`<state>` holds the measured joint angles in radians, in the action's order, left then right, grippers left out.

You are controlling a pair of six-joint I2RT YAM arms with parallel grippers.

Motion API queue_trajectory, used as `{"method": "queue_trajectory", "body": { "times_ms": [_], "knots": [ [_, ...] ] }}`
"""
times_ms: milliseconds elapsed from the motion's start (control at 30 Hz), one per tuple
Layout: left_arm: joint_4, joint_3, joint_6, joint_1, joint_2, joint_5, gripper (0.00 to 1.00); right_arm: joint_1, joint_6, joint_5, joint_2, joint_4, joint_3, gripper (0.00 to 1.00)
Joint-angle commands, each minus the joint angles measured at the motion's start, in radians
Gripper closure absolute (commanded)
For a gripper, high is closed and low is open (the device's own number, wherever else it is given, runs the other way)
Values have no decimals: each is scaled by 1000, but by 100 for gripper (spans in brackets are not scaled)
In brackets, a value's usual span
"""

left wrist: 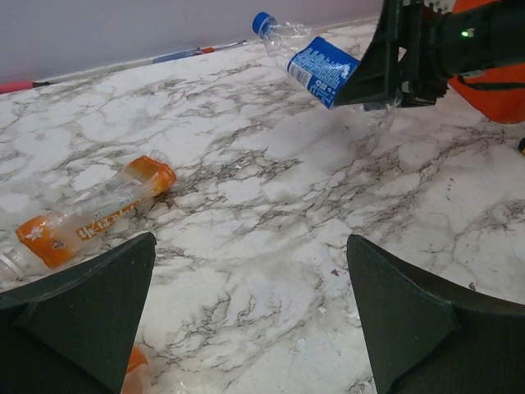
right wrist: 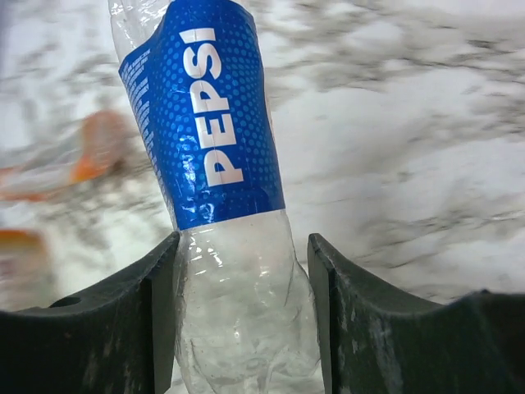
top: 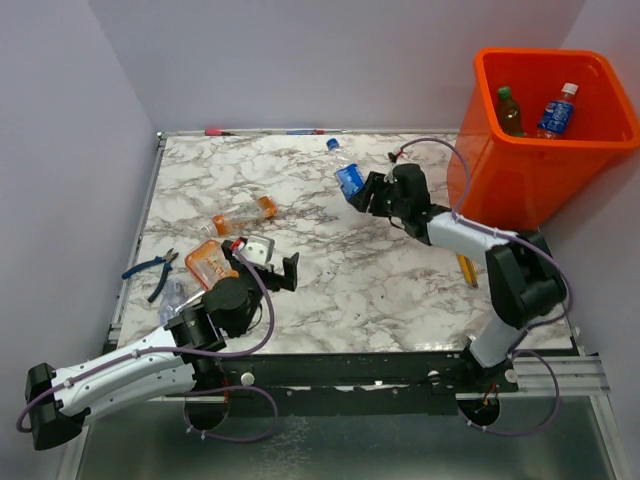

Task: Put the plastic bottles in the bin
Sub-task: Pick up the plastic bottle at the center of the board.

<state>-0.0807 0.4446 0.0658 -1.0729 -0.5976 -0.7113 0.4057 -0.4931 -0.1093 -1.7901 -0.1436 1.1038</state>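
A crushed clear bottle with a blue Pepsi label [right wrist: 209, 139] lies between the fingers of my right gripper [right wrist: 242, 246], which press its clear lower part from both sides. From above, that bottle [top: 347, 178] is at the far middle of the table, left of the orange bin [top: 520, 180]. Two bottles [top: 557, 112] stand inside the bin. An orange-labelled bottle [top: 243, 215] lies on the marble to the left, and another orange one [top: 205, 262] sits beside my left gripper [top: 268, 262]. My left gripper [left wrist: 250, 279] is wide open over bare marble.
Blue-handled pliers [top: 150, 270] and a crushed clear bottle [top: 172, 295] lie near the left edge. A yellow pencil [top: 467, 270] lies near the right arm. Pens [top: 265, 131] line the back edge.
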Motion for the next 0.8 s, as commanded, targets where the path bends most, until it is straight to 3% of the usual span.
{"method": "queue_trajectory", "body": {
  "times_ms": [0, 200, 400, 600, 767],
  "knots": [
    [-51, -9, 58, 4, 65, -145, 1, 124, -91, 8, 267, -299, -205, 65],
    [-217, -29, 261, 9, 132, -23, 1, 312, -177, 50, 592, -473, -505, 66],
    [-355, 6, 418, 12, 6, 191, 1, 391, -304, 92, 856, -635, -737, 68],
    [-540, -18, 505, 17, -104, 322, 1, 401, -342, 54, 984, -732, -830, 68],
    [-633, 12, 506, 21, -173, 452, 1, 401, -336, 38, 988, -760, -849, 68]
  ]
}}
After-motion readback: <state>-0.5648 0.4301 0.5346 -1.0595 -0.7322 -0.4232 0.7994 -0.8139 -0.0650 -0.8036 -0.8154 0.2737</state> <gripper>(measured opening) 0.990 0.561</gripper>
